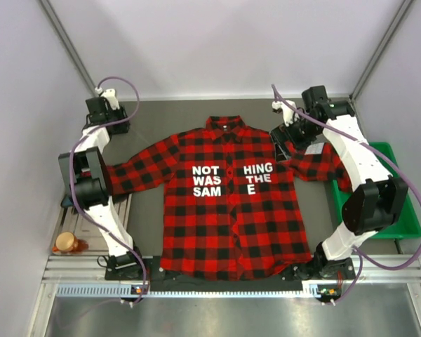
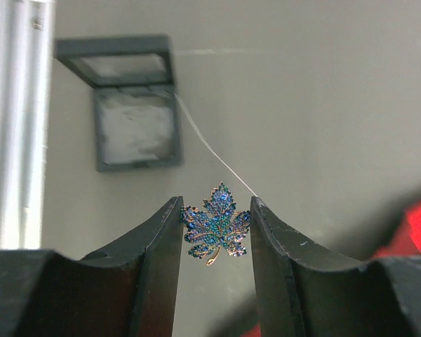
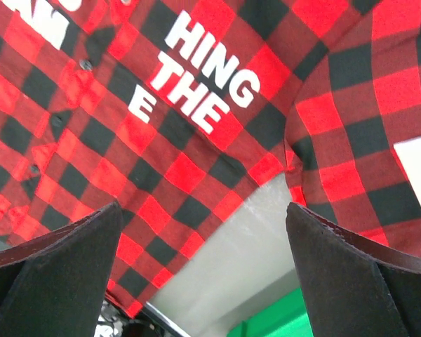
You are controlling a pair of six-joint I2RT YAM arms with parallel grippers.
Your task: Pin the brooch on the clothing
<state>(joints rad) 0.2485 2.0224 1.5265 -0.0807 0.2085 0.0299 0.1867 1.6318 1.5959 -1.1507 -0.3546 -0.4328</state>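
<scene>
The brooch is a small blue-green jewelled maple leaf with a gold stem. It sits pinched between the two black fingers of my left gripper, which is held up off the table. In the top view the left gripper is at the far left, beside the shirt's sleeve, and the brooch is too small to see there. The red-and-black plaid shirt lies spread flat, with white lettering on the chest. My right gripper is open and empty above the shirt's right armpit.
A dark open box with pale lining lies on the grey table beyond the left gripper. A green tray stands at the right edge. A round orange-brown object sits at the near left. Metal frame posts stand at the back corners.
</scene>
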